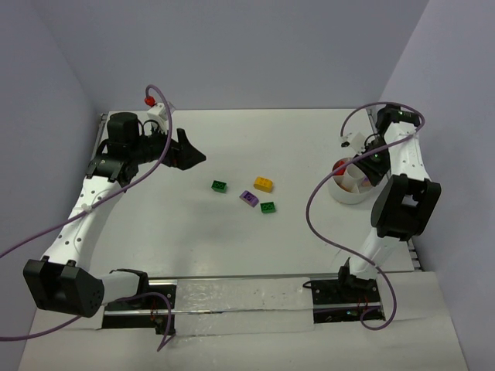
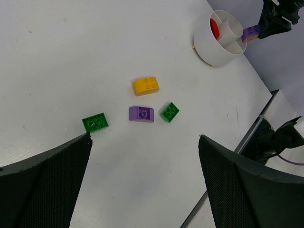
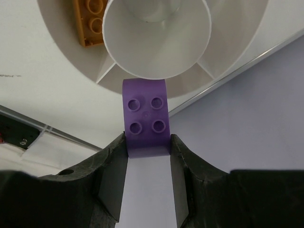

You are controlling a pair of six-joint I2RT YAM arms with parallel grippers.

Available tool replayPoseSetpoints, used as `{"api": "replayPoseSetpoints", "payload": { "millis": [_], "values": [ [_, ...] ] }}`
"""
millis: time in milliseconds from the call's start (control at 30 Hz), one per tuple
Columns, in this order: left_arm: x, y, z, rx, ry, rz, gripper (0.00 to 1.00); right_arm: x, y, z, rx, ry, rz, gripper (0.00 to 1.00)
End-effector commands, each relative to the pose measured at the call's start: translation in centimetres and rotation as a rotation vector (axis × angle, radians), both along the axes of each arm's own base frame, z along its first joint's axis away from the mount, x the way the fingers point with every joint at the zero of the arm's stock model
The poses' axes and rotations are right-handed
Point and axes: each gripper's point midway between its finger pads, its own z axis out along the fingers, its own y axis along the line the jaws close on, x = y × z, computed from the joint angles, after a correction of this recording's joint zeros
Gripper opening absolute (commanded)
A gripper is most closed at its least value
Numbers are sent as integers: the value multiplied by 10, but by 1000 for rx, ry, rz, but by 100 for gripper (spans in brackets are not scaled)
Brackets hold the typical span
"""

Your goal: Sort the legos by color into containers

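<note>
My top external view looks down on the whole worktop [image 1: 232, 247] from above its near edge. Left wrist views it obliquely from afar; right wrist sits close at the white cup [image 3: 235, 40], shared by all.

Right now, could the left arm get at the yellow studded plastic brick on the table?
Probably yes. The left gripper is open and empty, and the yellow studded brick lies on the white table ahead of it, clear of the purple curved brick beside it.
</note>
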Motion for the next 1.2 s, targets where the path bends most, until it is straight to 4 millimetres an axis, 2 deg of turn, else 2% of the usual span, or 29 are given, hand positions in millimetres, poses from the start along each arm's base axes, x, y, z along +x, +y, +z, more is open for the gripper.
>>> {"api": "replayPoseSetpoints", "payload": {
  "millis": [0, 133, 267, 300, 367, 533, 600, 700, 733, 800, 867, 933, 1000, 1067, 1167],
  "values": [
    [-2, -3, 8, -4, -33, -16, 99, -13, 4, 5, 8, 76, -9, 18],
    [-2, -2, 8, 1, -35, -10, 99, -13, 1, 2, -6, 93, -18, 33],
    [-1, -1, 8, 1, -35, -7, 99, -10, 0, 1, -5, 91, -31, 41],
    [-2, -1, 8, 1, -35, -7, 99, -8, 0, 3, -7, 83, -32, 47],
    [-1, 0, 9, 5, -36, -1, 99, -6, 0, 7, -5, 65, -36, 51],
    [-2, 1, 9, 7, -36, 11, 99, 1, 5, 32, -23, -24, -25, 66],
    [-2, 1, 10, 6, -38, 12, 99, 4, 11, 39, -6, -59, -21, 68],
    [-3, 3, 13, 7, -49, 22, 99, 22, 33, 73, 103, -218, -17, 68],
    [-2, 3, 12, 8, -47, 29, 99, 24, 35, 83, 100, -252, -22, 68],
    [-1, 7, 13, 10, -61, 52, 99, 27, 74, 107, 240, -349, 14, 69],
    [-2, 8, 16, 4, -73, 64, 99, 27, 109, 120, 312, -389, 53, 69],
    [-3, 11, 18, -9, -91, 97, 99, 24, 167, 130, 413, -422, 85, 68],
    [-4, 14, 23, -20, -107, 117, 99, 21, 217, 126, 486, -409, 93, 68],
    [-3, 17, 26, -31, -107, 142, 99, 12, 272, 112, 513, -373, 128, 68],
    [-3, 21, 29, -50, -94, 156, 99, 3, 327, 81, 511, -299, 163, 67]
  ]
}}
